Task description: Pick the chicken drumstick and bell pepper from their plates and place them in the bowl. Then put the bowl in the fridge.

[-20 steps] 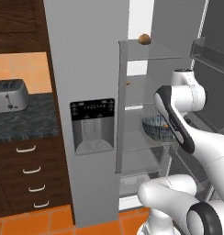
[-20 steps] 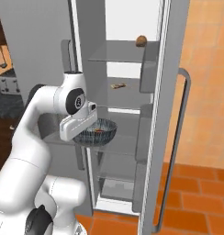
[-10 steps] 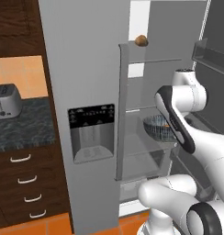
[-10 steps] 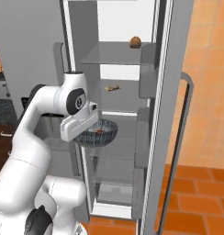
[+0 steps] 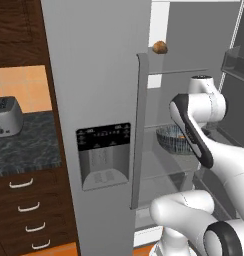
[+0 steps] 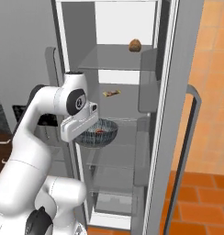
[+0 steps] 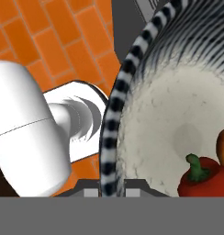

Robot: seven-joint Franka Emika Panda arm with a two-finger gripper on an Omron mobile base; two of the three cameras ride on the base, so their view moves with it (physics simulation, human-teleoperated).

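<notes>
In front of the open fridge (image 6: 176, 69), your gripper (image 6: 88, 130) carries the bowl (image 6: 101, 132) above the floor, jaws pinched narrow on its striped rim, as the hand view shows at its lower edge. In the bowl you can see the bell pepper (image 7: 206, 176), red with a green stem, lying on the pale floor beside an orange-brown edge that is likely the chicken drumstick (image 7: 223, 146). On the upper shelf sits a small brown item (image 6: 135, 45); on the shelf below it, a small tan item (image 6: 111, 93). From the left base view, a toaster (image 5: 5, 116) stands on the dark surface (image 5: 24, 150) beside the closed dispenser door.
</notes>
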